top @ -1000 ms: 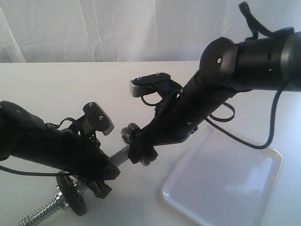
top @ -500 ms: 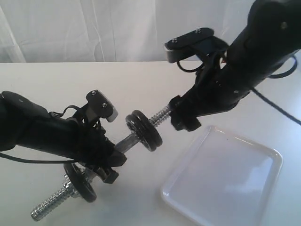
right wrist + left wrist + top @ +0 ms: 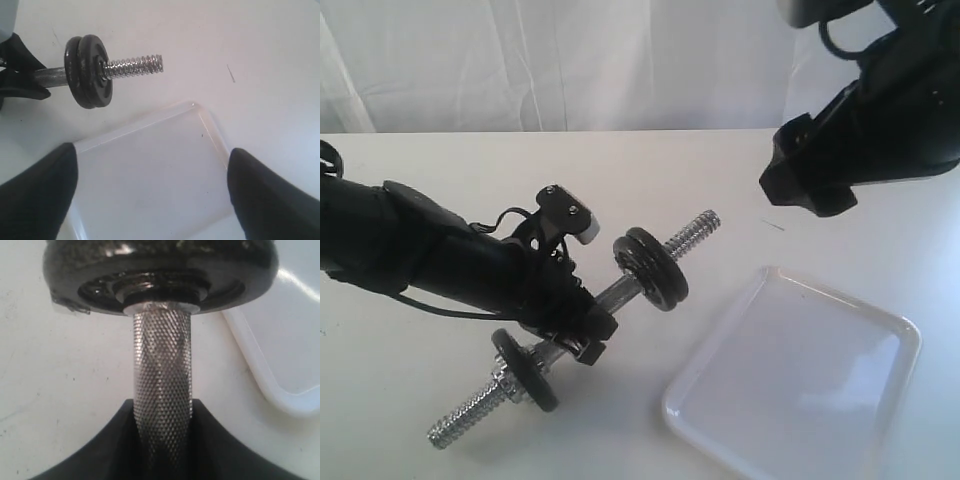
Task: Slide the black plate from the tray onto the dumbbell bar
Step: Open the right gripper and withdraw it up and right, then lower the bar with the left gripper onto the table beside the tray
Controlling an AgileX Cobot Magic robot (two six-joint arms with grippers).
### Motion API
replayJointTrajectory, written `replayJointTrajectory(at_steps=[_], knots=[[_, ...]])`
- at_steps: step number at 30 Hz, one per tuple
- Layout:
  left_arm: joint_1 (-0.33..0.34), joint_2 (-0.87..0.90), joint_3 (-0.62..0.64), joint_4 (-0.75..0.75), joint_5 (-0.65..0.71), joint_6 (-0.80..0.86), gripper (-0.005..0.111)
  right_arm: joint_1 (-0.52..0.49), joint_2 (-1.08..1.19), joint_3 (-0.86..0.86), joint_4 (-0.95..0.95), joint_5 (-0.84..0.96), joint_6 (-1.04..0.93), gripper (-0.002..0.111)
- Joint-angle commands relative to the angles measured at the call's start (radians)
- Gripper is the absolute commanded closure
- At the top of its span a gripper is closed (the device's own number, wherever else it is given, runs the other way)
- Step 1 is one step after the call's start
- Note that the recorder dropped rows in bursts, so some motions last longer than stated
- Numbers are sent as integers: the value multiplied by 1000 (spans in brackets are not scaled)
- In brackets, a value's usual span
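Note:
My left gripper [image 3: 582,338] is shut on the knurled middle of the chrome dumbbell bar [image 3: 620,292] and holds it tilted over the table. The black plate [image 3: 660,268] sits on the bar's upper threaded end, pressed against a second disc; together they show as a pair [image 3: 89,70]. Another black disc [image 3: 525,370] sits near the bar's lower end. In the left wrist view the bar [image 3: 162,370] runs out from between the jaws to a disc [image 3: 160,270]. My right gripper [image 3: 810,195] hangs open and empty high above the white tray [image 3: 800,390], its fingers [image 3: 35,195] wide apart.
The tray [image 3: 150,160] holds nothing and lies at the front right of the white table, close to the bar's upper end. A white curtain hangs behind the table. The right arm fills the upper right corner of the exterior view.
My right gripper drew back up and to the right, away from the bar's threaded end, leaving the plate on the bar. The left arm shifted right with the bar.

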Motion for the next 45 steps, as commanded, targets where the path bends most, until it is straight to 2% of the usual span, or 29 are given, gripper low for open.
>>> replayJointTrajectory(at_steps=[1, 7, 15, 25, 39, 45], knots=[[-14, -33, -116, -160, 104, -4, 107, -4, -58, -4, -11, 23, 21, 32], [-61, 35, -191, -195, 66, -5, 107, -4, -109, 0, -11, 25, 21, 32], [-61, 100, -257, -267, 70, -5, 107, -2, -160, 26, -120, 28, 105, 32], [-61, 170, -330, -335, 90, -5, 107, -2, -179, 26, -128, 26, 110, 32], [-61, 176, -329, -375, 97, -59, 107, -2, -179, 26, -134, 28, 110, 32], [-61, 206, -329, -375, 146, -59, 107, -2, -179, 26, -136, 26, 110, 32]])
